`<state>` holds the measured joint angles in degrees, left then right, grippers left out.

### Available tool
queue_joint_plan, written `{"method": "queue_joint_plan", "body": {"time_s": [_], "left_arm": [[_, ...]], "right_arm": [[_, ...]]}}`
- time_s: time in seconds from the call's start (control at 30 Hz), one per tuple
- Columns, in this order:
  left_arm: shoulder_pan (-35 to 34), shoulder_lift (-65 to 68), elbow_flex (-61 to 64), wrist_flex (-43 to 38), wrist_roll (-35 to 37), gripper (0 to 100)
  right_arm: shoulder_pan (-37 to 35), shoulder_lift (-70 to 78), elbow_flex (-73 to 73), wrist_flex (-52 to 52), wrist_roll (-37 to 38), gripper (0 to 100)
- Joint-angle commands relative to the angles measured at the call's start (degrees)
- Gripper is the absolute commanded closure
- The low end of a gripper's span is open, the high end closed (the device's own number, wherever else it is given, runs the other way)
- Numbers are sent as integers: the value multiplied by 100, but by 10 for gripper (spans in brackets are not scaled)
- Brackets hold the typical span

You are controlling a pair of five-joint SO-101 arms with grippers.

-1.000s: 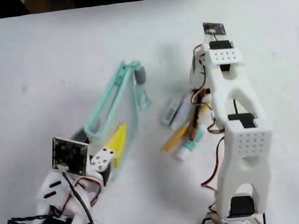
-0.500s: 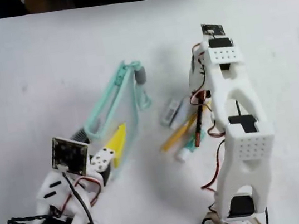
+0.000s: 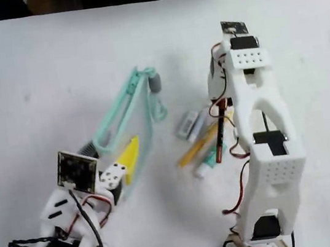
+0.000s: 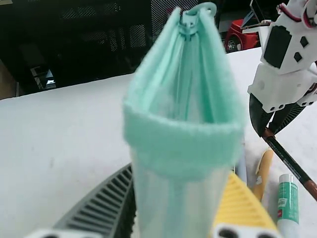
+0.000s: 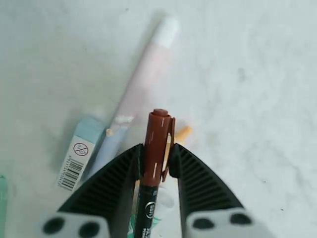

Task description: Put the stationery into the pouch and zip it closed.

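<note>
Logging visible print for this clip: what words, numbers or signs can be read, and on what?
Pale blue rectangular block: barcode and crossed-circle sign, digits too small.
Brown plastic pen in right gripper: white lettering, blurred.
Green-and-white tube: print, blurred.
Nothing quotable.

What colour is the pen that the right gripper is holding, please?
Reddish brown; the right wrist view shows the pen best.

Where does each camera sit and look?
High view: above the table, looking down on both arms and the pouch.
Left wrist view: on the left arm, facing the pouch in the left gripper.
Right wrist view: on the right arm, facing down at the brown pen in the right gripper.
Shared: all three show that pen.
</note>
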<state>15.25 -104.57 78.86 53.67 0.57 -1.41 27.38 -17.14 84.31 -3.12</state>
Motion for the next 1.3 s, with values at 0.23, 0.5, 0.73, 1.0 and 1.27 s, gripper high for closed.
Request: {"method": "queue_joint_plan", "body": {"time_s": [0.23, 0.5, 0.73, 1.0, 1.27], "left_arm": [[-40, -31, -9, 9, -35, 786], [-40, -31, -9, 9, -53, 786], [-40, -31, -9, 26, -35, 786], [-40, -31, -18, 26, -18, 786], [-40, -31, -26, 26, -18, 786]], "right_arm": [[-84, -488, -35, 154, 97, 982], [-470, -1473, -35, 585, 105, 982], [-787, -2545, -79, 576, 105, 982], [-1156, -4004, -79, 479, 809, 982], [-1182, -5182, -35, 224, 958, 982]]}}
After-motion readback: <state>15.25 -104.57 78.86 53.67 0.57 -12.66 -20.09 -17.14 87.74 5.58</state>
